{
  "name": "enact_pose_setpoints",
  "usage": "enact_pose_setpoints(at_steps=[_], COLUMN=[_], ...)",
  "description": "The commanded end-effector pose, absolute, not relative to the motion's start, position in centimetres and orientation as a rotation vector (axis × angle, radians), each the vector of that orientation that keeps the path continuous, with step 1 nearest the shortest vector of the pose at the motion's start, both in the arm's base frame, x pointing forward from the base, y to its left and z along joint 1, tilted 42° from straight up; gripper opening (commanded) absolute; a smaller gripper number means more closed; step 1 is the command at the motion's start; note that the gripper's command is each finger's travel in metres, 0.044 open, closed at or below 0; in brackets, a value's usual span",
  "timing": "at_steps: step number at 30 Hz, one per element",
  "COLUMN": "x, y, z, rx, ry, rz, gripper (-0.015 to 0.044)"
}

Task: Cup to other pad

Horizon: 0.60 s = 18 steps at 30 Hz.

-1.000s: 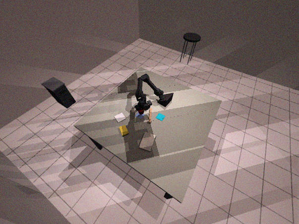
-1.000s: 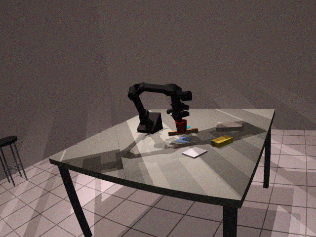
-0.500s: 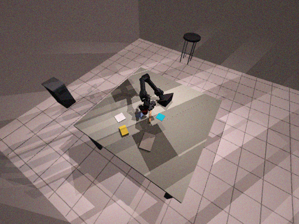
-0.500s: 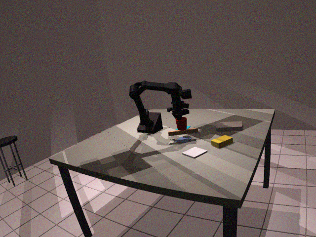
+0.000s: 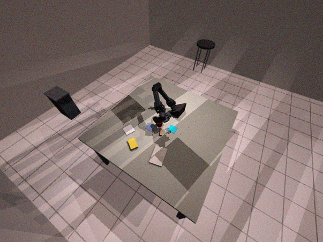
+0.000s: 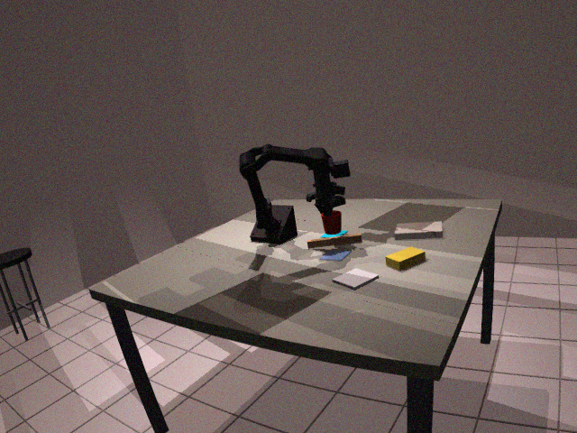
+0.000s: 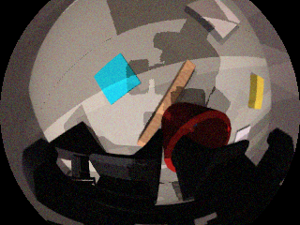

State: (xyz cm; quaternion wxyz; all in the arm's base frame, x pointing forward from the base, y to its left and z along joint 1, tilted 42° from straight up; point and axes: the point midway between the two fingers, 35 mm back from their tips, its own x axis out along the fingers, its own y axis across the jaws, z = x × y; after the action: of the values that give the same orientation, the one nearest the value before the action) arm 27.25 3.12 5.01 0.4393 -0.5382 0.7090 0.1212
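Note:
A red cup (image 5: pixel 159 124) (image 6: pixel 332 222) (image 7: pixel 179 114) is held off the table, above the area between the blue pad and the wooden bar. My gripper (image 6: pixel 330 211) (image 7: pixel 164 131) is shut on the cup's wall. A small bluish spot shows inside the cup in the wrist view; the marbles cannot be made out clearly. The cyan pad (image 5: pixel 172 128) (image 6: pixel 342 233) (image 7: pixel 117 79) lies beyond the bar, with nothing on it. The blue pad (image 5: pixel 149 127) (image 6: pixel 335 255) lies on the other side and is hidden in the wrist view.
The low wooden bar (image 5: pixel 161 129) (image 6: pixel 334 241) (image 7: pixel 169 100) lies between the two pads. A yellow block (image 5: pixel 132 143) (image 6: pixel 405 258) (image 7: pixel 256 91), a thin white tile (image 5: pixel 128 129) (image 6: pixel 355 278) (image 7: pixel 243 134) and a pale flat box (image 5: pixel 157 156) (image 6: pixel 418 231) lie farther off.

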Motion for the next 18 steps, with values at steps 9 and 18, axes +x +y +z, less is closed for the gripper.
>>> enact_pose_setpoints(at_steps=[9, 18], x=[25.8, 24.7], y=[5.3, 7.0], z=[3.2, 2.0], rx=[-1.334, -1.333], ry=[1.763, 1.763], rz=[0.305, 0.307], gripper=[0.0, 0.0])
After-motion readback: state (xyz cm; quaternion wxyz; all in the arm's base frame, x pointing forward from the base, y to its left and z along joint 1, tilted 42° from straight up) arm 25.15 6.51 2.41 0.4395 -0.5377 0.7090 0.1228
